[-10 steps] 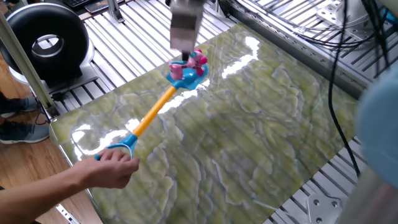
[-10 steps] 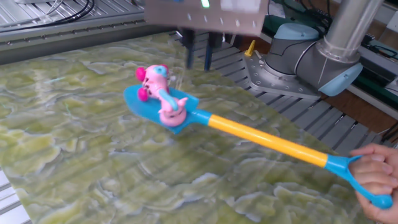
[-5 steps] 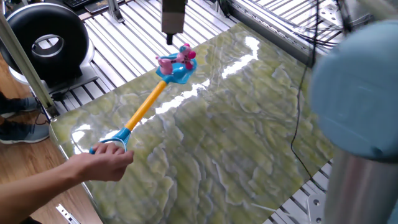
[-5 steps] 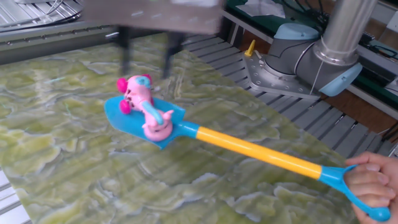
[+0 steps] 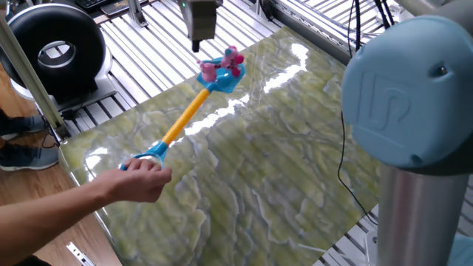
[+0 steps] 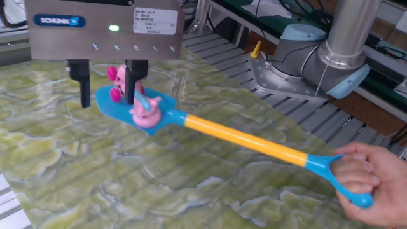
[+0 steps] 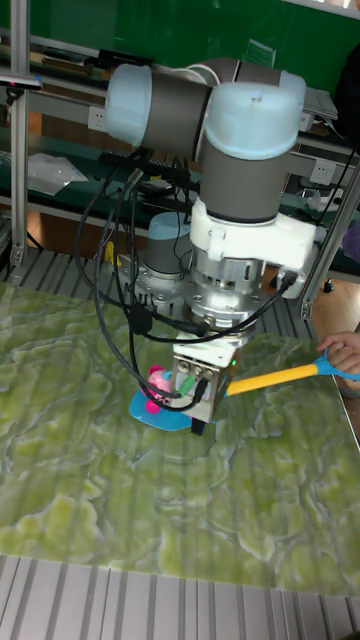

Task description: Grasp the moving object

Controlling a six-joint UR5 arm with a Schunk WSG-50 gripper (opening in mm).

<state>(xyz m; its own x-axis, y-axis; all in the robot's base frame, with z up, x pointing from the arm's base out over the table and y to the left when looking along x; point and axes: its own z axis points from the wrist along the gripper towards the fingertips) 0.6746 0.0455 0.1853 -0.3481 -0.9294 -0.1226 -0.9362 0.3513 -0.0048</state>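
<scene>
The gripper (image 6: pixel 106 95) has caught up — jaws spread, hanging by the pink toy (image 6: pixel 130 95) on the shovel (image 6: pixel 191 124); the tall view hides the blade's right half.

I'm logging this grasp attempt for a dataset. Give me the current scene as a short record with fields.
target: pink toy, lying on the shovel blade
carrier: blue shovel with a yellow shaft, held at its handle by a person's hand
pincer: open, fingers pointing down, above the toy
contact: none visible between fingers and toy
surface: green marbled table
status: toy not yet grasped
</scene>
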